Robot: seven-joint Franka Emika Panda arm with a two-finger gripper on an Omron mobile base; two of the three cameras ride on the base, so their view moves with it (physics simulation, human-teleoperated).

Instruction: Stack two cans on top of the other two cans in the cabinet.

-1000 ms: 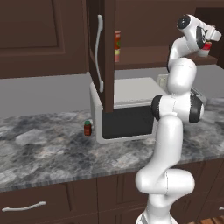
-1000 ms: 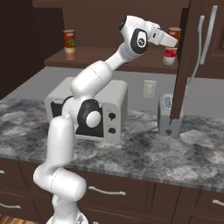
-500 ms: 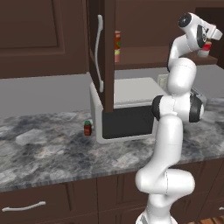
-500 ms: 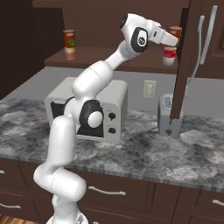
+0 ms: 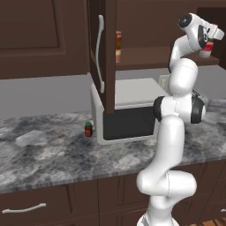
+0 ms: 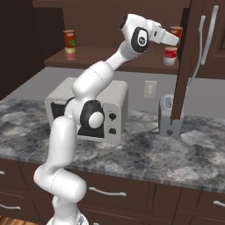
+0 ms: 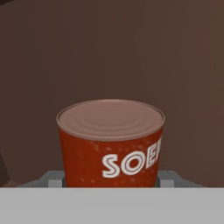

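The red soup can (image 7: 110, 142) sits between the finger tips of the hand (image 7: 110, 180), clamped on both flanks, pale lid toward the camera and white lettering on its side. In the right base view this can (image 6: 176, 30) hangs at the right end of the cabinet shelf (image 6: 110, 57), directly above a second can (image 6: 170, 56) with a white band standing on the shelf; whether the two touch I cannot tell. The step in hand looks like the placing of one can on its partner. Next, I judge, it must be centred, lowered until seated, then released.

The right base view also shows a stacked pair (image 6: 69, 44) near the shelf's left end. The left base view shows the hand (image 5: 207, 44) by the open cabinet door (image 5: 102, 57), and a small red bottle (image 5: 88, 129) on the worktop (image 5: 53, 154) beside the microwave (image 5: 128, 117).
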